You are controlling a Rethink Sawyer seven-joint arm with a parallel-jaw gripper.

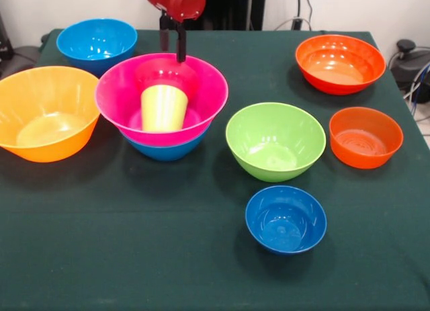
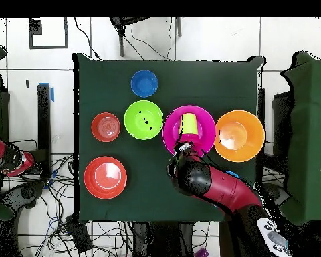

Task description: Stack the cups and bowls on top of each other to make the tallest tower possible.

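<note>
A large pink bowl sits nested in a medium blue bowl at the left of centre. The lime-green cup lies on its side inside the pink bowl. From overhead the cup sits in the middle of the pink bowl. My gripper hangs over the pink bowl's far rim, fingers apart with nothing between them. From overhead it is at the bowl's edge nearest the robot's base. A small crimson bowl lies in the pink bowl, against the cup.
On the green table stand a large orange bowl, a second medium blue bowl, a green bowl, a small blue bowl, a red-orange bowl and a larger red-orange bowl.
</note>
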